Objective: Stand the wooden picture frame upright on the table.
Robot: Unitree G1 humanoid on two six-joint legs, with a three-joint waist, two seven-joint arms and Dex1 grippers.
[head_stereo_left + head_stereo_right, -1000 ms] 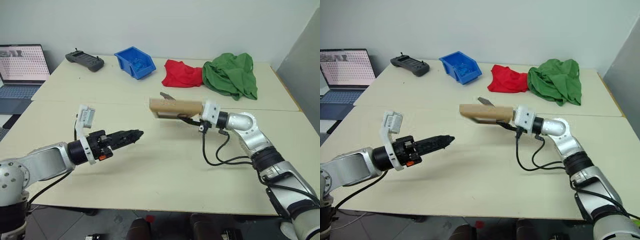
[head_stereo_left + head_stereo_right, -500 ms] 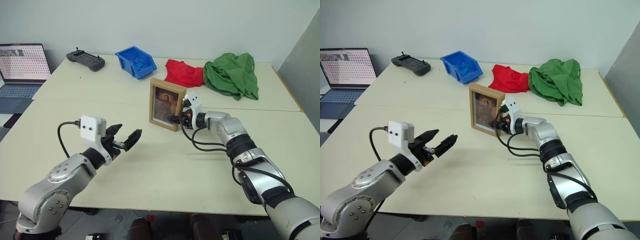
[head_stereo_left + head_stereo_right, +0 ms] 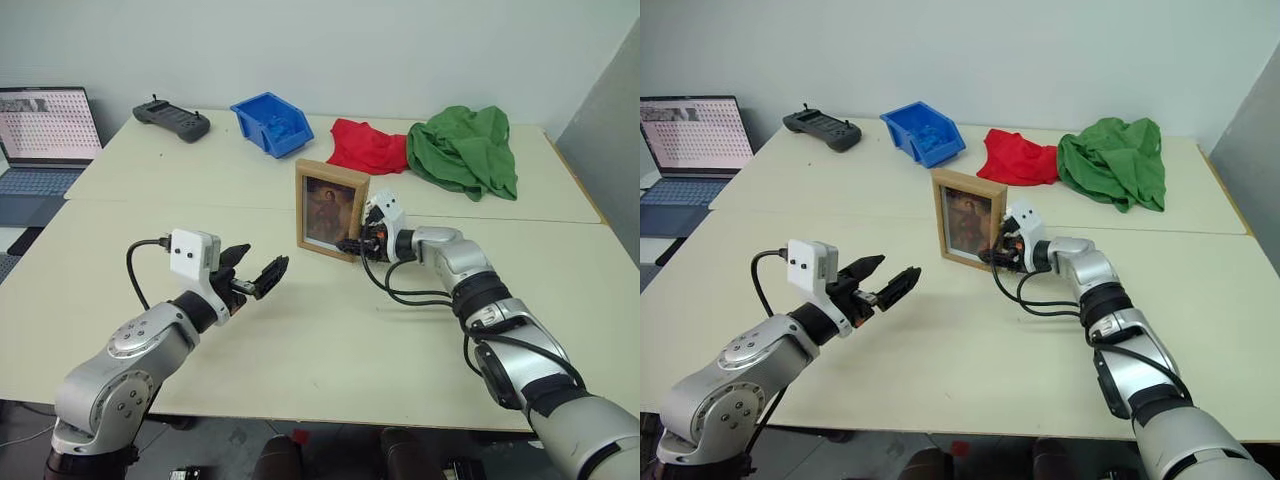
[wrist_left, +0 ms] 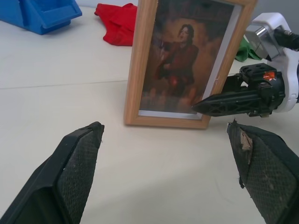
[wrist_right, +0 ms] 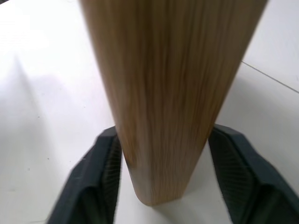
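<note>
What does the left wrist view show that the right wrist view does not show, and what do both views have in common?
Left wrist view: the painted portrait front of the wooden picture frame, the open left gripper, the right gripper at the frame's side, the blue bin and the red cloth.

Right wrist view: the frame's bare wooden edge up close, standing between that gripper's two fingers, with small gaps on both sides.

Both: the frame standing upright on the table.

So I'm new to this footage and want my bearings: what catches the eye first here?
The wooden picture frame standing upright mid-table, portrait facing the robot, with the right gripper at its lower right edge, jaws either side of that edge. Behind it, bright cloths: a red one and a green one, plus a blue bin. The left gripper hovers open nearby.
</note>
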